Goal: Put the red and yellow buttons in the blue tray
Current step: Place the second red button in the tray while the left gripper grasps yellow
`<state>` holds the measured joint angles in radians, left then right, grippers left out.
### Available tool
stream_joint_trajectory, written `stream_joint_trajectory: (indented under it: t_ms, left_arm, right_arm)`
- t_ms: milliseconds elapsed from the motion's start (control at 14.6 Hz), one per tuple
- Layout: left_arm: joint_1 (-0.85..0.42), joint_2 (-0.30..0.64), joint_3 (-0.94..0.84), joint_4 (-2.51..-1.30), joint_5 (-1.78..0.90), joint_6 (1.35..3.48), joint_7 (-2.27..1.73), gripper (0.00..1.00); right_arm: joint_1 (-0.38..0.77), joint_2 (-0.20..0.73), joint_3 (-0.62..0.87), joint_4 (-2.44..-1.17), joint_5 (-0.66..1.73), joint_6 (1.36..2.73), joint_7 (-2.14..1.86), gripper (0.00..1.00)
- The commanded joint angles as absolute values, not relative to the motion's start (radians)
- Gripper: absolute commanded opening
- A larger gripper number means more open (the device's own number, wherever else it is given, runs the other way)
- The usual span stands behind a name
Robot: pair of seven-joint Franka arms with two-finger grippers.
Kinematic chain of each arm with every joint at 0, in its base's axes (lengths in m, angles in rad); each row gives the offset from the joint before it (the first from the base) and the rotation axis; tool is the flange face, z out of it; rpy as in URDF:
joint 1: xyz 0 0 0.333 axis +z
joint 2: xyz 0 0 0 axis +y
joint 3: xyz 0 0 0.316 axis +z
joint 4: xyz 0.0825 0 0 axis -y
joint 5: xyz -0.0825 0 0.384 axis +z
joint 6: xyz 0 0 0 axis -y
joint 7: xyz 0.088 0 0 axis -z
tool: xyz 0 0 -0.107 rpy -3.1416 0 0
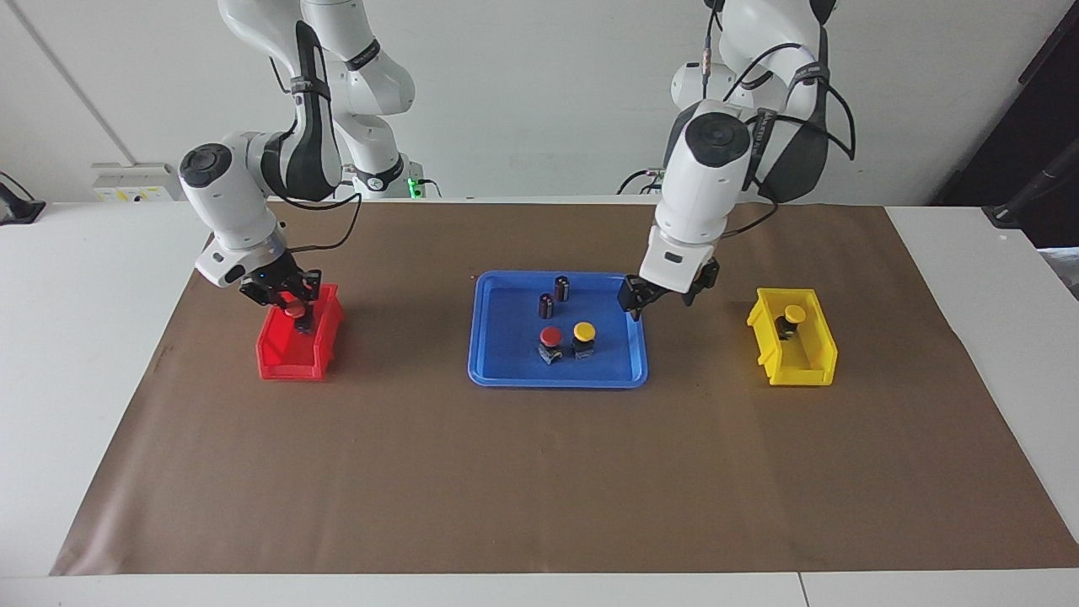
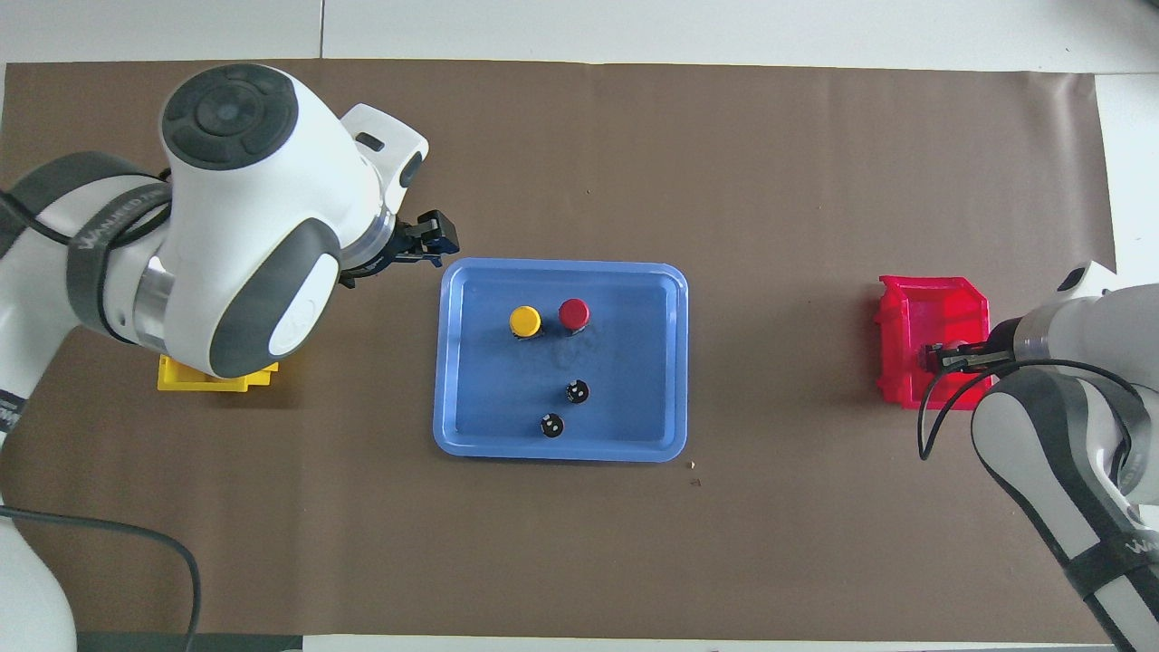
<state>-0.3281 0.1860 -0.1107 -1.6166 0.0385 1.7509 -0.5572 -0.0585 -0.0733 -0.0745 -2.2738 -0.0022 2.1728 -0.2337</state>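
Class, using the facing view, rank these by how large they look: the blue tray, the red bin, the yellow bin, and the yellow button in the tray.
1. Blue tray
2. Red bin and yellow bin: alike, unranked
3. Yellow button
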Motion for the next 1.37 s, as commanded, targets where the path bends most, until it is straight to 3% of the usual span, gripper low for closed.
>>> stream_joint_trajectory:
  t_ms: [0, 137, 341, 410, 546, 615, 751, 1093, 1298]
  left_arm:
    - [-0.186, 0.097, -0.107, -1.621, 0.017, 1.630, -0.276, 1.00]
    - [-0.071, 0.049, -0.103, -1.609, 0.017, 1.547, -0.055, 1.00]
    - [0.056, 0.005, -0.106, -1.600, 0.018, 1.511, 0.125, 1.00]
    - [0.075, -0.011, -0.104, -1.635, 0.017, 1.540, 0.141, 1.00]
    - [0.101, -0.085, -0.104, -1.856, 0.012, 1.764, 0.137, 1.00]
    - [0.101, -0.112, -0.104, -1.968, 0.009, 1.886, 0.135, 1.00]
    - [0.103, -0.104, -0.104, -2.072, 0.008, 1.995, 0.138, 0.97]
    - [0.094, -0.069, -0.104, -2.169, 0.008, 2.127, 0.127, 0.74]
    - [0.092, -0.057, -0.104, -2.200, -0.003, 2.141, 0.123, 0.72]
  right_arm:
    - [-0.011, 0.012, -0.055, -1.983, 0.011, 1.921, -0.224, 0.20]
    - [0.108, 0.079, -0.049, -1.808, 0.008, 1.807, -0.010, 0.20]
    - [0.286, 0.130, -0.043, -1.739, 0.024, 1.914, 0.264, 0.18]
    - [0.354, 0.144, -0.041, -1.741, 0.034, 1.965, 0.360, 0.17]
    - [0.446, 0.195, -0.040, -1.749, 0.040, 2.069, 0.535, 0.17]
    - [0.465, 0.207, -0.040, -1.772, 0.040, 2.109, 0.554, 0.18]
    - [0.503, 0.253, -0.041, -1.782, 0.040, 2.157, 0.583, 0.19]
    - [0.541, 0.276, -0.041, -1.870, 0.034, 2.255, 0.632, 0.22]
    - [0.545, 0.268, -0.041, -1.924, 0.031, 2.307, 0.630, 0.23]
